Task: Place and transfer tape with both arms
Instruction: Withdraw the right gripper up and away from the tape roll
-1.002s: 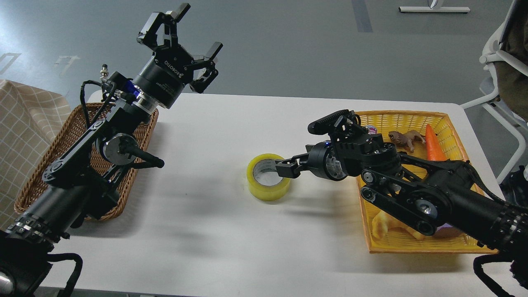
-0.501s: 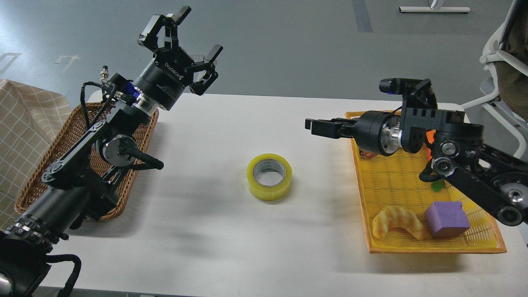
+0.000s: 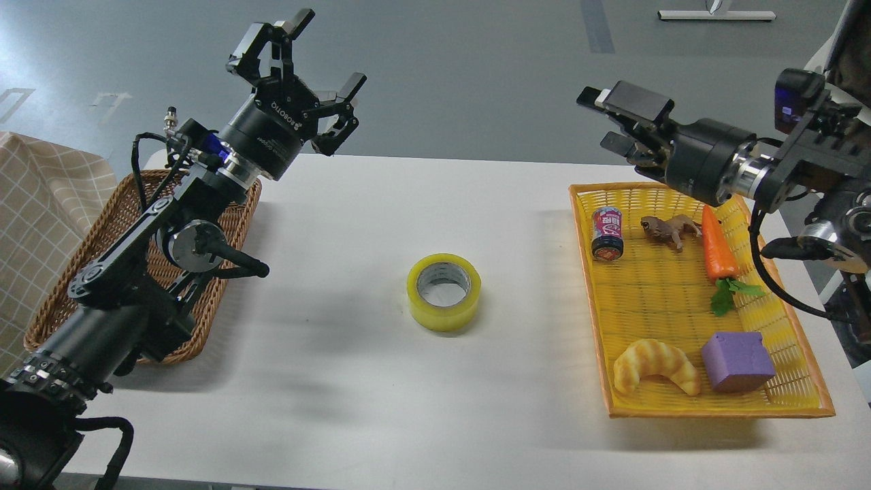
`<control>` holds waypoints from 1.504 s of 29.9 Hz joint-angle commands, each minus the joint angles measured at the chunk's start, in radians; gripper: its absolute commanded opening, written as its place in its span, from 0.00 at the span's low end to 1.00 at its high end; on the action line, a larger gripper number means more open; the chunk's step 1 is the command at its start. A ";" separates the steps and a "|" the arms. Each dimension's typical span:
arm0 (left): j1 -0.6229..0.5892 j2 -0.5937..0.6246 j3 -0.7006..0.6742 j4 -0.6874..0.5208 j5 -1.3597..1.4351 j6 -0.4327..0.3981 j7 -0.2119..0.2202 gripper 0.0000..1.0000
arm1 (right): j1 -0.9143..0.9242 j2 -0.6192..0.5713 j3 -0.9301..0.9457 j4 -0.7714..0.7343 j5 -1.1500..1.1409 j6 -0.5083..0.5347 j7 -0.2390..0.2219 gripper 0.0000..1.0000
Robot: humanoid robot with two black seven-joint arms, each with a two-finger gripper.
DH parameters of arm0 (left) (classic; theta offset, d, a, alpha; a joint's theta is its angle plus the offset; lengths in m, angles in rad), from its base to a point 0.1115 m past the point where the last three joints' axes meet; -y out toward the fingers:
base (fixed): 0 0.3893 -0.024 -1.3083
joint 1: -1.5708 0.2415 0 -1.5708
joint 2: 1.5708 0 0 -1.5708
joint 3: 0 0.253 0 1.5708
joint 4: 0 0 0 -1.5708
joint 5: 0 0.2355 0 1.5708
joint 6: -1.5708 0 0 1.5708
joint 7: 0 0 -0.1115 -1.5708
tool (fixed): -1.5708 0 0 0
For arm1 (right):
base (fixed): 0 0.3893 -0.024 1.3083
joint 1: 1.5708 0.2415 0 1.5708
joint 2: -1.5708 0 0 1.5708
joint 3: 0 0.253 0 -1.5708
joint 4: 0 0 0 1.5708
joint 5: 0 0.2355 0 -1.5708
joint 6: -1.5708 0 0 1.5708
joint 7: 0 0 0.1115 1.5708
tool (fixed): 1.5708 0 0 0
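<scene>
The yellow tape roll [image 3: 444,291] lies flat on the white table [image 3: 381,204], near its middle, with the grey-white core facing up. Nothing touches it. My left gripper [image 3: 320,54] is raised above the table's far left edge, fingers spread open and empty, well left of and behind the tape. My right gripper [image 3: 602,119] is raised above the far edge of the yellow basket [image 3: 599,340], pointing left, with its jaws apart and empty, well right of and above the tape.
The yellow basket holds a small can [image 3: 607,233], a toy animal [image 3: 670,230], a carrot [image 3: 718,248], a croissant [image 3: 654,364] and a purple block [image 3: 738,361]. A brown wicker basket [image 3: 41,320] sits at the left under my left arm, beside a chequered cloth [image 3: 41,204].
My right gripper has let go of the tape and pulled back, rising up and to the right over the yellow basket. The tape stays in place. The left arm has barely moved.
</scene>
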State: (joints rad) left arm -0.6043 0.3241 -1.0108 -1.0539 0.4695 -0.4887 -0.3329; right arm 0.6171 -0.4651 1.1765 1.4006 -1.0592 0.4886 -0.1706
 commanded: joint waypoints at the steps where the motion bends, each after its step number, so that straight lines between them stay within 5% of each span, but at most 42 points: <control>1: -0.002 0.000 0.000 0.000 0.001 0.000 0.000 0.98 | -0.022 0.014 0.103 -0.035 0.186 0.000 0.000 0.99; 20: -0.006 0.001 -0.005 -0.001 0.003 0.000 -0.002 0.98 | -0.020 0.345 0.465 -0.267 0.482 0.000 0.003 1.00; 28: -0.018 0.000 -0.008 -0.001 -0.002 0.000 0.008 0.98 | -0.045 0.374 0.459 -0.279 0.711 0.000 0.000 1.00; 45: -0.018 0.006 0.001 -0.001 0.015 0.000 0.006 0.98 | -0.132 0.378 0.459 -0.278 0.717 0.000 -0.009 1.00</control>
State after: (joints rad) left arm -0.6243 0.3240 -1.0108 -1.0579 0.4782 -0.4887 -0.3255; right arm 0.4927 -0.0794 1.6358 1.1231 -0.3408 0.4887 -0.1791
